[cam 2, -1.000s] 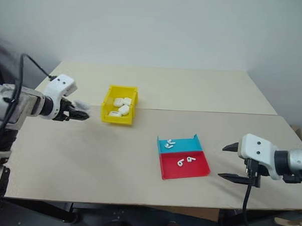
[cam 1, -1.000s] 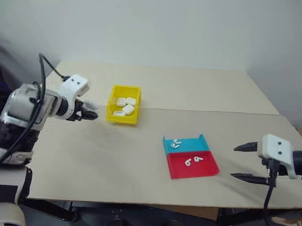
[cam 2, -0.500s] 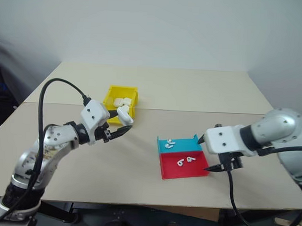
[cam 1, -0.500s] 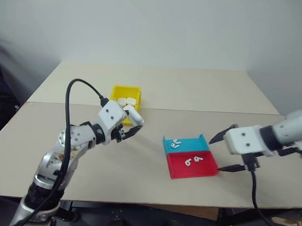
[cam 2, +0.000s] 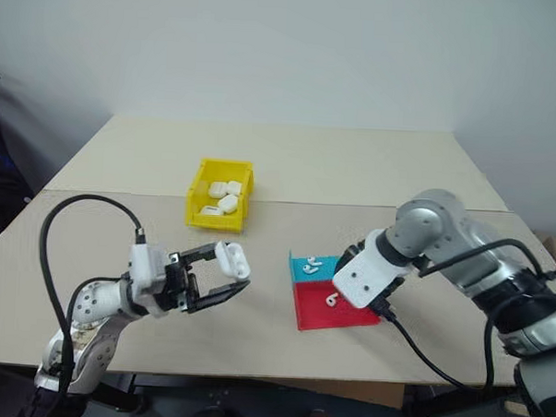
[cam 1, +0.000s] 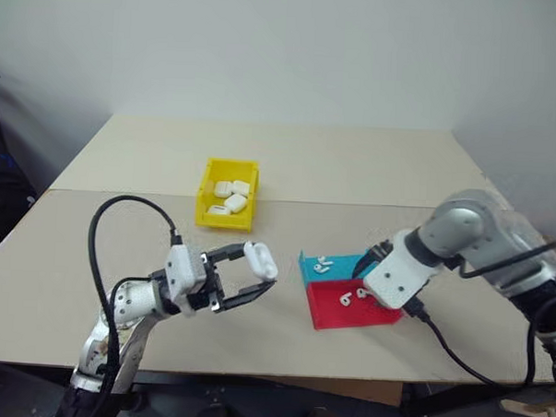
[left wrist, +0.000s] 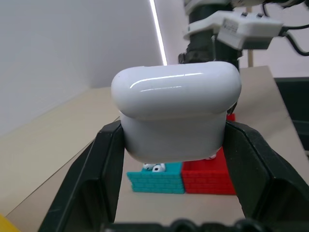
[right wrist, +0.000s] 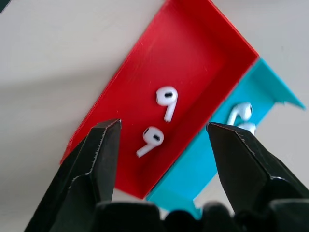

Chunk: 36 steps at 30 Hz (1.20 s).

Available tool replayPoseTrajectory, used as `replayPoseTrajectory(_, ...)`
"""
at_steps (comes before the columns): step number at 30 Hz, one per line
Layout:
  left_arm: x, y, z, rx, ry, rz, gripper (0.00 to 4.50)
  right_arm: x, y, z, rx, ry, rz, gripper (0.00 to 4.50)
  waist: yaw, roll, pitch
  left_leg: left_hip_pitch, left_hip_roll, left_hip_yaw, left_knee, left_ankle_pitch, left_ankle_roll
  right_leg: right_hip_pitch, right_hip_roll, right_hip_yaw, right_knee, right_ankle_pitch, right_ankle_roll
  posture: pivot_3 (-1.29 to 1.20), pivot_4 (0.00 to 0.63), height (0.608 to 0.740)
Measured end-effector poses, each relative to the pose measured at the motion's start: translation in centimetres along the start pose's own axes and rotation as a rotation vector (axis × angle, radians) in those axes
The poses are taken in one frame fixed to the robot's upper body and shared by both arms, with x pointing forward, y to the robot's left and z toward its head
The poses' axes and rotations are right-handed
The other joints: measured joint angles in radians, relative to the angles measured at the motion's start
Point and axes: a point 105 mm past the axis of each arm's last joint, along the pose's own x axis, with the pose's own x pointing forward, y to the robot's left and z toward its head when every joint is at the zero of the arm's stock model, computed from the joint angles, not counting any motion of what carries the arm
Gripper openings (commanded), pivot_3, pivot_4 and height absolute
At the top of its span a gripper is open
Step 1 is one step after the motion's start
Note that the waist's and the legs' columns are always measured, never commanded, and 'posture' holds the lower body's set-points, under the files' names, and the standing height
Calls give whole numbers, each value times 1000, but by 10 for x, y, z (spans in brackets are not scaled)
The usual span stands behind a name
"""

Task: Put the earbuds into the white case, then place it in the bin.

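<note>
1. Left jaws (cam 1: 247,276) grip the case (cam 1: 260,258), lid open, above the tabletop (cam 1: 353,175), pointing toward the tray (cam 1: 321,314).
2. Right jaws (right wrist: 161,130) hang spread straight above the tray's red half, straddling 2 earbuds (right wrist: 159,123); their stems lie roughly along the gap. The right arm is nearer them.
3. 2 more earbuds (cam 1: 324,263) lie in the blue half.
4. Farthest, the bin (cam 1: 204,205) holds several cases.

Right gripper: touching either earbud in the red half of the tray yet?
Apart. In the right wrist view the right gripper hangs open over the red tray half; both earbuds lie between its fingers, bare tray all round.
</note>
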Motion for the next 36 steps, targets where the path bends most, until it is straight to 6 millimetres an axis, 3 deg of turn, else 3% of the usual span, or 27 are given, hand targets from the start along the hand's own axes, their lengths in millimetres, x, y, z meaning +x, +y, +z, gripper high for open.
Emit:
replayPoseTrajectory(1,-2,-2,1,6,-11,-8,2767,3,-1,1,-17,2,11,2111,1,0,0,0,0,0,0,0,0,0,0,0,0,0,0,0,150,740)
replayPoseTrajectory(19,-12,-4,-7,25,-1,1,2767,35,-14,1,-58,32,99,2111,2,0,0,0,1,0,0,0,0,0,1,-1,0,0,0,0,150,740)
replayPoseTrajectory(36,-18,-9,-15,16,56,14,2767,48,-15,-9,-53,45,132,2111,0,1,0,0,1,0,-1,0,0,-1,1,-1,0,0,-1,0,150,740)
